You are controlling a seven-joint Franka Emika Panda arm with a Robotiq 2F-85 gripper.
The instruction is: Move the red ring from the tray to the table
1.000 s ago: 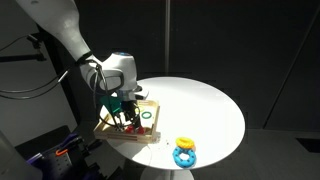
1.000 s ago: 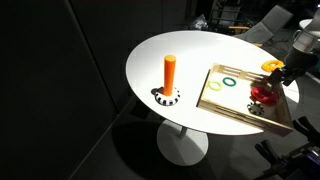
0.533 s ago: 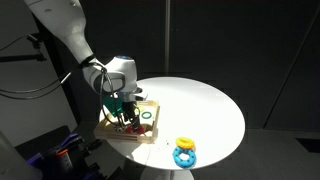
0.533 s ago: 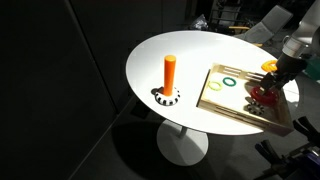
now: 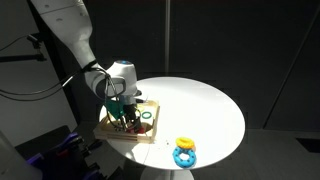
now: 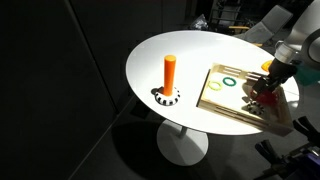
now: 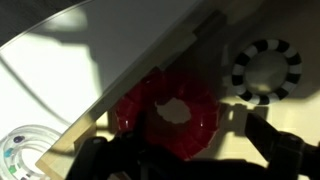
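The gripper [image 6: 266, 90] sits low over the red ring [image 7: 170, 112] in the tray [image 6: 225, 103] near its rim, finger closure unclear; a shallow pinch could drop it or snag the rim.

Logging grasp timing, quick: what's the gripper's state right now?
Gripper: open, fingers on either side of the red ring in the tray, not clamped.
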